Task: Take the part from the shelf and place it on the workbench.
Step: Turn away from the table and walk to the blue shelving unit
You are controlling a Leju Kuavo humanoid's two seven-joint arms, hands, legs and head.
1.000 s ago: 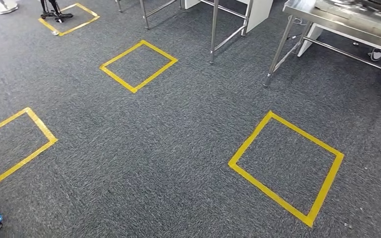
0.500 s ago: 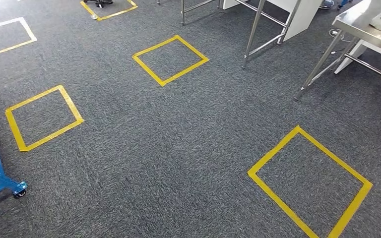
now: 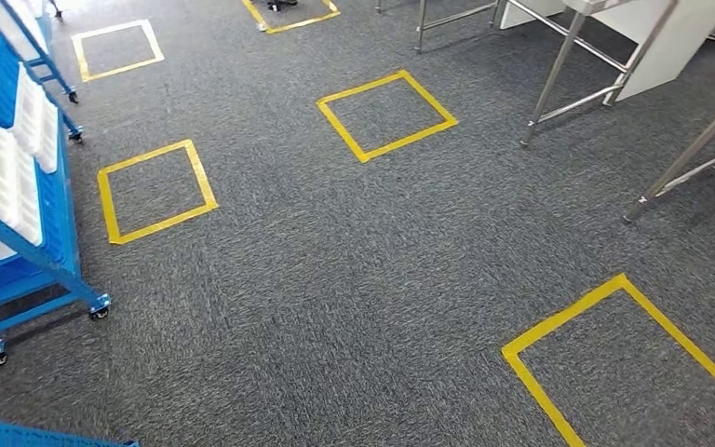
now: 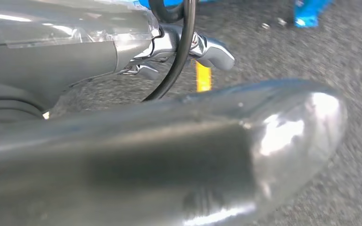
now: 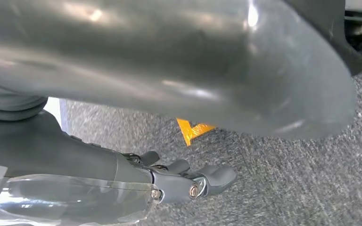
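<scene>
The robot looks down at a grey carpet floor (image 3: 335, 279). Yellow tape squares (image 3: 158, 224) are stuck on it, some near and some far. A blue shelf (image 3: 59, 214) on little wheels (image 3: 100, 310) stands at the left side. White parts (image 3: 0, 172) sit in the shelf, leaning in rows, and I cannot tell one part from the next. At the far right are the shiny steel legs of the counter (image 3: 680, 154). It is well apart from the shelf, with a wide stretch of carpet between them. Next to it stands another steel frame (image 3: 559, 84) with a white board (image 3: 670, 42) on it. The left hand (image 4: 122, 52) hangs over the carpet. Its fingers (image 4: 212, 49) reach out straight and lie close to each other, and its fat grey thumb (image 4: 264, 136) stays apart from them. Nothing is in that hand. A black cable (image 4: 181, 56) runs across it. A bit of yellow tape and a blue shelf foot (image 4: 306, 14) show on the floor past it. The right hand (image 5: 136, 174) hangs over the carpet too. Its fingers (image 5: 212, 179) reach out side by side, the thumb (image 5: 217, 61) is apart from them, and it holds nothing.
</scene>
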